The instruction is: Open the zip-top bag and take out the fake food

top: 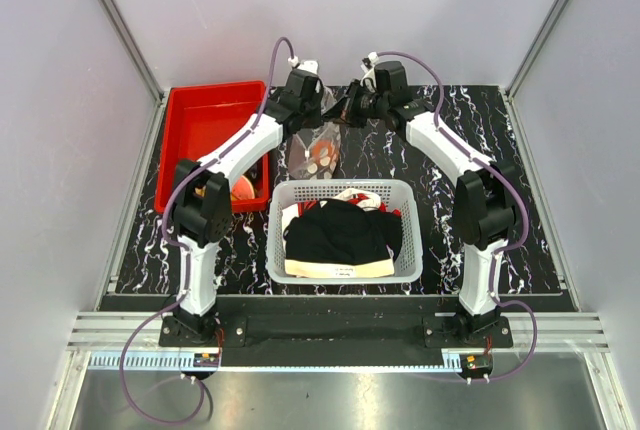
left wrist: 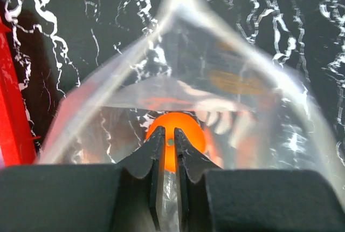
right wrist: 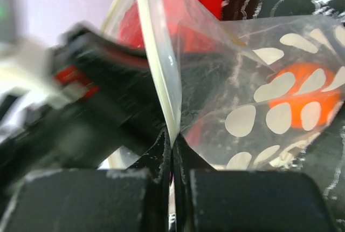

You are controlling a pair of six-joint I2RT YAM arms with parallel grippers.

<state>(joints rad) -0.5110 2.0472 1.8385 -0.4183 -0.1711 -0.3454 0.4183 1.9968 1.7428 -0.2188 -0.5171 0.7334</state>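
Note:
The clear zip-top bag (top: 322, 145) hangs between my two grippers above the back of the table. My left gripper (top: 312, 108) is shut on nothing at its open mouth; in the left wrist view (left wrist: 170, 135) the plastic (left wrist: 226, 81) spreads out past the fingertips, with an orange fruit (left wrist: 186, 127) inside. My right gripper (top: 352, 108) is shut on the bag's white zip strip (right wrist: 161, 65); in the right wrist view (right wrist: 172, 137) the bag (right wrist: 242, 70) has pale round dots printed on it and the orange fruit (right wrist: 299, 81) inside. The dots also show on the bag in the top view (top: 320, 160).
A red bin (top: 200, 125) stands at the back left, with an orange piece (top: 242, 188) at its near end. A white mesh basket (top: 405, 240) of black and white clothes (top: 340, 230) sits in the middle front, just below the hanging bag.

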